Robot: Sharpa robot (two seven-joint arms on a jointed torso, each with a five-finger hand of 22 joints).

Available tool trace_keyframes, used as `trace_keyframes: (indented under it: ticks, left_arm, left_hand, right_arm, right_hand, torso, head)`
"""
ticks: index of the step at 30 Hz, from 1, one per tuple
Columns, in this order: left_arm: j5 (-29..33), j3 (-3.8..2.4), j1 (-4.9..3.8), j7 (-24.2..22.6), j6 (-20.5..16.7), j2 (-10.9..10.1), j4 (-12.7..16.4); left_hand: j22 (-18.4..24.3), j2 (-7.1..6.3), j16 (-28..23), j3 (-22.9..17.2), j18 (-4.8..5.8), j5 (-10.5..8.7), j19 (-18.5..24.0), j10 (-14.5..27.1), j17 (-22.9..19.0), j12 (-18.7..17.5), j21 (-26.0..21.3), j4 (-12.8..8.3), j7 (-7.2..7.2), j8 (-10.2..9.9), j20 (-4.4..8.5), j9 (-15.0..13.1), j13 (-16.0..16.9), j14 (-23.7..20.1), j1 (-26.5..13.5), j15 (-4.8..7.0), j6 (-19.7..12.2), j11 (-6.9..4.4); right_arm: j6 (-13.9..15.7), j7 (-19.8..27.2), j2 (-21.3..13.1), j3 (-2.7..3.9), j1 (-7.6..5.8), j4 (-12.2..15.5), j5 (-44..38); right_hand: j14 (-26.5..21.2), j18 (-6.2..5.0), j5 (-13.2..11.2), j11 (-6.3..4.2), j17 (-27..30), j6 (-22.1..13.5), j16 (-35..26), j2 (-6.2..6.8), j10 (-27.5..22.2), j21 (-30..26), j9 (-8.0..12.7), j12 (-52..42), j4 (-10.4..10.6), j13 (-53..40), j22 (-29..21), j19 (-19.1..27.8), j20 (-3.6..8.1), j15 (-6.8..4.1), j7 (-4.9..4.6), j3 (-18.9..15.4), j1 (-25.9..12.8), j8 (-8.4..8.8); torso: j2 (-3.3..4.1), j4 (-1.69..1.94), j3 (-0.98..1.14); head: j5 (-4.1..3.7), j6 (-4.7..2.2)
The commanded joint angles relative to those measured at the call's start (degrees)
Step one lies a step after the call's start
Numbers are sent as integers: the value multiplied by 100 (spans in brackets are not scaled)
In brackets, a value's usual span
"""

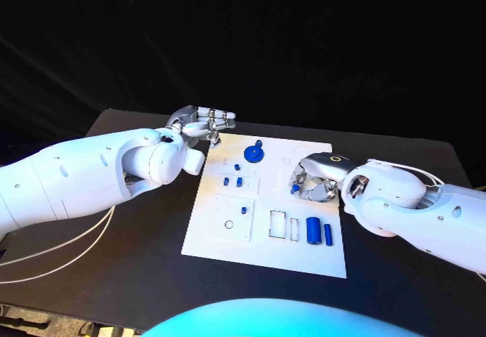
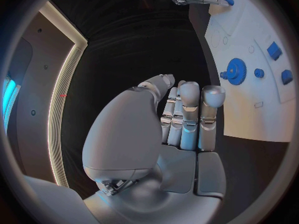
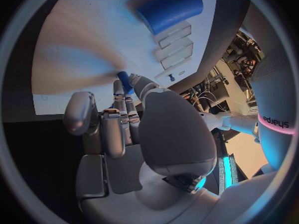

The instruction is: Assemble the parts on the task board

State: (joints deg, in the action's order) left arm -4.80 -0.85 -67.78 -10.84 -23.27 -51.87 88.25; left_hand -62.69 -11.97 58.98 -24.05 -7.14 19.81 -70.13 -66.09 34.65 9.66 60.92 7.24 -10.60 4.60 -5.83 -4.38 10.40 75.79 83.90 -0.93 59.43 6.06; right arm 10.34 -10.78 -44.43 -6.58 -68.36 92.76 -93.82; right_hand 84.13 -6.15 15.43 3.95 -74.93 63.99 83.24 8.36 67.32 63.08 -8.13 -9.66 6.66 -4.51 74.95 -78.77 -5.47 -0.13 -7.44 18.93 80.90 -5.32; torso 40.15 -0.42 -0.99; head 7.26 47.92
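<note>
Right silver hand (image 1: 309, 184) pinching small blue cylindrical peg (image 3: 125, 80) over white task board (image 1: 218, 228), presumably for insertion. Left silver hand (image 2: 181, 119) empty, fingers extended, parked off-board.

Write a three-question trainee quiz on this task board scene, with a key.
1. True or false: the left hand holds a part.
2. Which hand pinches a small blue piece? A) the left hand B) the right hand C) neither
3. Fill in: the blue gear stands near the task board's ___ edge, seen from the robot.

Key:
1. False; it hangs off the board's far left corner, its fingers close together and holding nothing.
2. B; the right wrist view shows the piece at its fingertips.
3. Far.
</note>
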Motion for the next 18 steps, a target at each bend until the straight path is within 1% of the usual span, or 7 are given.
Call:
trace_keyframes:
  ticks: [1, 6, 10, 14, 18]
  left_arm:
    - [21, -4, -7, -9, 122, 11, 16]
    - [21, -4, -7, 4, 139, 13, 16]
    - [21, -4, -7, 9, 142, 14, 14]
    - [21, -4, -7, 12, 141, 12, 7]
    - [21, -4, -7, 12, 141, 14, 3]
  left_hand:
    - [1, 20, -20, 12, -51, 5, 28, 41, -7, 16, -17, -34, 15, -18, -20, 8, 9, -55, 19, -4, -39, -16]
    - [1, 20, -20, 12, -51, 5, 28, 41, -7, 16, -17, -34, 15, -18, -20, 8, 9, -55, 19, -4, -39, -16]
    - [-3, 25, -19, 9, -51, 6, 24, 42, -7, 21, -14, -41, 15, -14, -21, 8, 11, -54, 27, -3, -37, -17]
    - [-3, 25, -19, 9, -51, 6, 24, 42, -7, 21, -14, -41, 15, -14, -21, 8, 11, -54, 27, -3, -37, -17]
    - [-3, 25, -19, 9, -51, 6, 24, 42, -7, 21, -14, -41, 15, -14, -21, 8, 11, -54, 27, -3, -37, -17]
  right_arm:
    - [-17, -13, 41, -10, 30, -19, -116]
    - [115, -153, 106, -11, 51, -51, -228]
    - [244, -202, 122, -11, 63, -36, -294]
    - [476, -191, 83, -10, 71, 66, -319]
    - [691, -181, -12, -2, 70, 231, -326]
  right_hand:
    - [342, 81, -36, -2, -283, 29, 40, -28, 58, 24, -9, -5, 8, 11, 101, -55, -2, -36, 6, 27, -39, -27]
    - [343, 83, -66, 0, -284, 36, 43, -11, 67, 28, -6, 15, 42, 18, 109, -58, 0, -36, 2, 23, -93, -13]
    - [345, 86, -73, -12, -296, 83, 54, -62, 115, 48, -13, 18, 51, 17, 128, -67, 5, -44, 11, 77, -80, -19]
    - [354, 100, -76, -45, -331, 179, 77, -119, 225, 126, -35, -2, 22, 0, 179, -103, 22, -69, 35, 160, -22, -52]
    - [360, 111, -84, -68, -356, 246, 95, -142, 302, 185, -53, -5, -4, -11, 219, -129, 39, -88, 57, 220, 9, -73]
  torso:
    - [1, -1, -2]
    - [-3, 3, -3]
    - [-9, 3, -3]
    - [-9, -11, 4]
    - [-13, -5, -2]
  head:
    - [-4, 6]
    - [-5, 15]
    - [-6, 14]
    - [-5, -11]
    - [-11, -8]
